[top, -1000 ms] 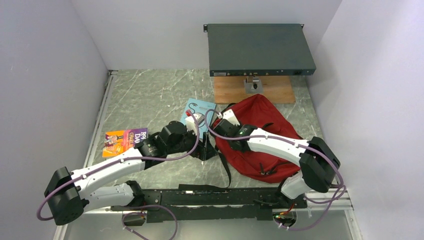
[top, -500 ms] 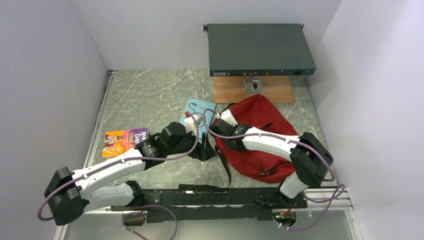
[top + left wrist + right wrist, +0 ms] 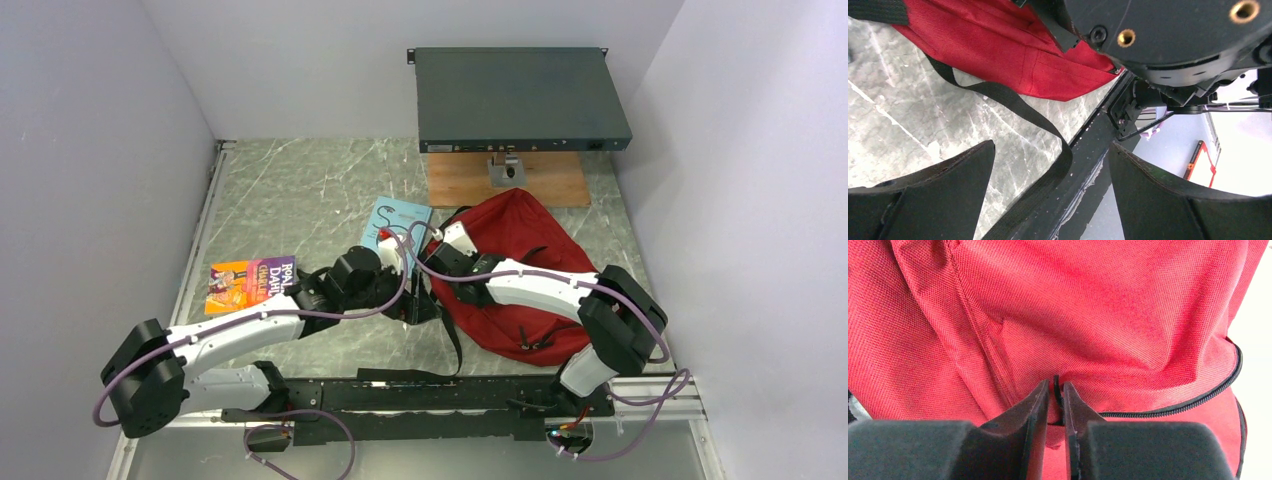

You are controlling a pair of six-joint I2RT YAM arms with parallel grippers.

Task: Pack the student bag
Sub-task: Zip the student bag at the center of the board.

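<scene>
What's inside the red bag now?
Nothing shows inside the student bag: red fabric covers it, zipper looks closed. The blue book and orange book lie outside on the table. The right gripper pinches the zipper pull.

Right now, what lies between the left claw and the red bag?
The left wrist view shows bare marble table and a black strap from the bag, running below the open left claw.

Left pincer (image 3: 1051, 146) wide open, black strap (image 3: 1003, 97) betw. fingers (image 3: 923, 200) — red student bag (image 3: 998, 50) beyond, marble table (image 3: 888, 115)
</scene>
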